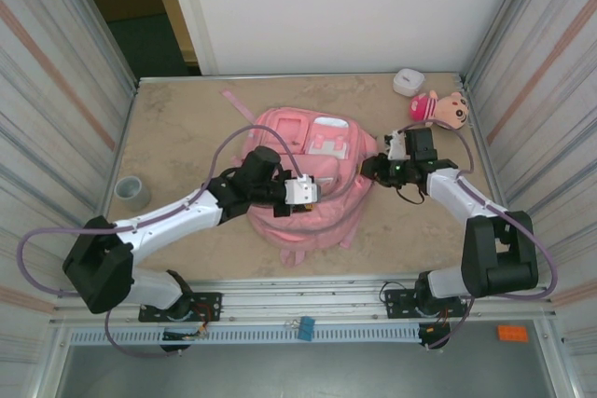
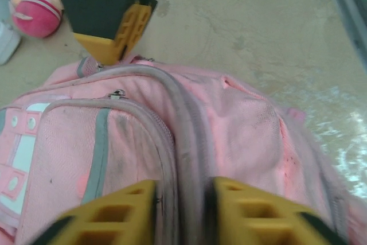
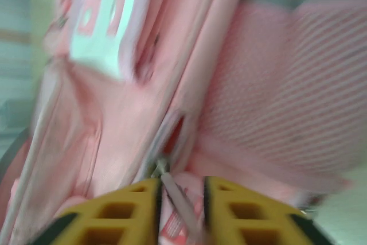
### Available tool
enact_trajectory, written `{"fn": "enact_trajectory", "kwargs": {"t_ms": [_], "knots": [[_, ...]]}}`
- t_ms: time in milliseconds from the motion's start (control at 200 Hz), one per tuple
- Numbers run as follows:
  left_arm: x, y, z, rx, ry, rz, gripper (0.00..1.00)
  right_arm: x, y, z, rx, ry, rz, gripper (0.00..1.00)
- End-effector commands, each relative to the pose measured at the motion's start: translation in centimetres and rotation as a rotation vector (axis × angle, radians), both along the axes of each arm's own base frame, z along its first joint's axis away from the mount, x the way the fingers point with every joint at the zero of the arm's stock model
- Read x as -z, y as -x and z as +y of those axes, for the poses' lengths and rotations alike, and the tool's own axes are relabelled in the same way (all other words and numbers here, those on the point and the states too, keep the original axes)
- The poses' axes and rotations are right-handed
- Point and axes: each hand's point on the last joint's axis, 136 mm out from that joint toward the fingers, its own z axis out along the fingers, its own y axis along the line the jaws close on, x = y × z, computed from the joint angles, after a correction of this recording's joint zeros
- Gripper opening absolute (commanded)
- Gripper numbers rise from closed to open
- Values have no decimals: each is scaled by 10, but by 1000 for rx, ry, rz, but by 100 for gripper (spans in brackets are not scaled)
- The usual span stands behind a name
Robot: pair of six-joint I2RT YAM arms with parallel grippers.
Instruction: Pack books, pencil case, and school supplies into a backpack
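The pink backpack (image 1: 312, 151) lies flat in the middle of the table, front pockets up. My left gripper (image 1: 319, 191) rests on its near half. In the left wrist view its yellow fingers (image 2: 120, 210) sit open around a raised grey zipper seam (image 2: 186, 142) of the backpack (image 2: 246, 124). My right gripper (image 1: 375, 169) is at the bag's right edge. There its fingers (image 3: 252, 210) are partly open around a grey zipper pull (image 3: 179, 199), beside a small opening in the zipper (image 3: 175, 133). The book is out of view.
A plush doll with a pink hat (image 1: 440, 108) and a small white box (image 1: 408, 81) sit at the back right. A grey tape roll (image 1: 131, 192) lies at the left. Corrugated walls close in both sides of the table.
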Motion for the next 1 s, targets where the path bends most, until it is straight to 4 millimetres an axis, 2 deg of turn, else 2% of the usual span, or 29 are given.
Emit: {"fn": "enact_trajectory", "kwargs": {"t_ms": [0,125,220,356,496,626,762,847,997], "knots": [[-27,-1,8,-80,79,38,62,-39,-27,-33,135,129,-166,39],[-42,-31,30,-300,159,170,73,-62,-6,-25,118,155,-200,44],[-43,-57,57,-496,231,314,76,-73,13,-6,83,163,-239,45],[-24,-81,95,-753,273,503,77,-78,36,28,12,164,-270,44],[14,-90,121,-937,241,629,77,-71,50,60,-50,141,-267,44],[39,-88,123,-983,243,713,77,-45,52,77,-73,140,-211,44],[56,-84,114,-978,287,799,76,-14,49,75,-45,170,-152,44],[61,-80,107,-962,298,832,76,-1,46,71,-33,184,-122,44],[58,-74,102,-941,300,818,76,4,47,76,-53,150,-103,44]]}}
